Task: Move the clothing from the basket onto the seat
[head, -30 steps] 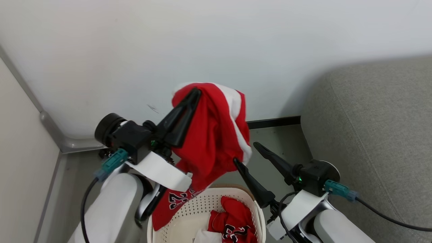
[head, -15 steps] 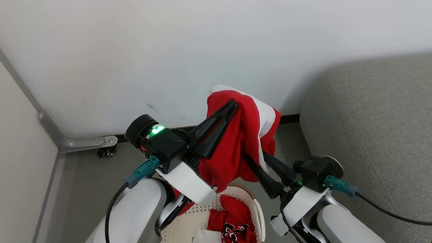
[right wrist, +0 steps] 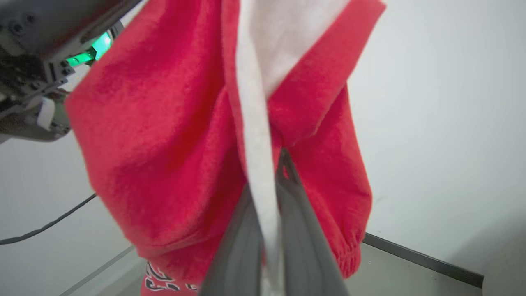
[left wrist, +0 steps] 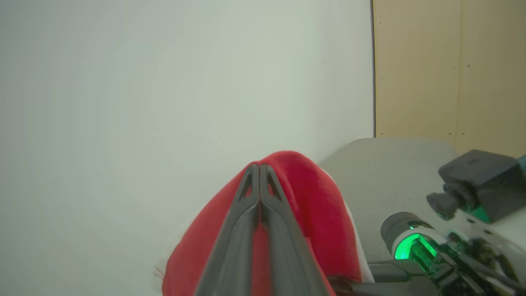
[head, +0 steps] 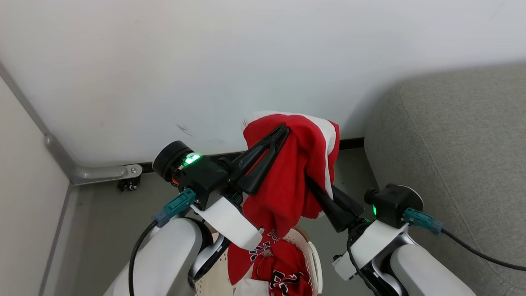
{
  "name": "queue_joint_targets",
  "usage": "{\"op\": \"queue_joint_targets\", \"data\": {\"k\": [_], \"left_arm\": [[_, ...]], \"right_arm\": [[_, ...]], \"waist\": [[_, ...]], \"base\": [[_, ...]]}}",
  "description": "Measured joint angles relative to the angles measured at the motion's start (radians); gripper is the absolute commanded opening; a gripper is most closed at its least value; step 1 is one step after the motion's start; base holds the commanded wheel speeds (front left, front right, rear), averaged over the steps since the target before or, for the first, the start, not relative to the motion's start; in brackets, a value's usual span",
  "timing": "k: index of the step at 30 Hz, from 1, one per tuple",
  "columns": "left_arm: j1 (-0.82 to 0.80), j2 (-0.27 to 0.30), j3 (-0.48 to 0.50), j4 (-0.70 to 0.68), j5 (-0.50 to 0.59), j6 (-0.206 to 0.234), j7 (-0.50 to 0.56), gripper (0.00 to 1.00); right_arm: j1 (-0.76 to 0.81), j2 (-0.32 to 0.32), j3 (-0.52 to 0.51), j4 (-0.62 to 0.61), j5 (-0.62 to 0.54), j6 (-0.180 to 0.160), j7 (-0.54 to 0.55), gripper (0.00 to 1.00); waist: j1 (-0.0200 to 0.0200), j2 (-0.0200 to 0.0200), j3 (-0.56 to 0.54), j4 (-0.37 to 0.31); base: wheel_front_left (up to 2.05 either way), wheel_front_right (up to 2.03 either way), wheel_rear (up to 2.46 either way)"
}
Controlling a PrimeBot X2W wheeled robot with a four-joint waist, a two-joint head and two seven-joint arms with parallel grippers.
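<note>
A red garment with white bands hangs in the air above the basket, black-and-white lettering at its lower end. My left gripper is shut on its top fold; in the left wrist view its jaws press together over red cloth. My right gripper is shut on the garment's right side, and the right wrist view shows a white band pinched between the fingers. A second red lettered garment lies in the basket. The grey seat is to the right.
A white wall stands close behind the garment, with a dark skirting strip at its foot. A metal bracket with a small wheel sits on the grey floor at the left. A beige panel borders the left side.
My right gripper was open under the garment and has closed on its white-banded side. The left gripper, still shut on the cloth, has swung to the right; the camera barely shifted.
</note>
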Motion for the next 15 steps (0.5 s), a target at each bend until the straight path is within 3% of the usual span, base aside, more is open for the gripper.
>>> {"op": "queue_joint_targets", "data": {"k": [4, 7, 9, 10, 15], "left_arm": [[0.0, 0.001, 0.004, 0.004, -0.01, 0.0, 0.004, 0.0], [0.001, 0.005, 0.008, 0.008, -0.01, 0.002, 0.004, 0.48], [0.002, 0.007, 0.012, 0.011, -0.01, 0.004, 0.004, 0.88], [0.002, 0.007, 0.016, 0.011, -0.01, 0.007, 0.004, 1.0], [0.011, 0.013, 0.021, 0.016, -0.01, 0.016, 0.005, 1.0]], "right_arm": [[0.0, 0.003, -0.018, -0.016, 0.011, 0.0, 0.0, 0.0], [-0.001, 0.003, -0.04, -0.032, 0.008, 0.0, 0.0, 0.0], [-0.001, 0.002, -0.051, -0.038, 0.003, 0.0, 0.0, 0.0], [-0.001, 0.002, -0.055, -0.043, 0.002, 0.0, 0.0, 0.0], [-0.001, 0.001, -0.091, -0.065, 0.0, 0.0, 0.0, 0.0]], "waist": [[0.0, 0.0, -0.001, -0.002], [0.0, 0.0, -0.001, -0.003], [0.0, 0.0, -0.002, -0.004], [-0.0001, 0.0, -0.003, -0.004], [0.0, 0.0, -0.004, -0.004]], "base": [[0.0, 0.0, 0.0], [0.0, 0.0, 0.0], [0.0, 0.0, 0.0], [0.0, 0.0, 0.0], [0.0, 0.0, 0.0]]}}
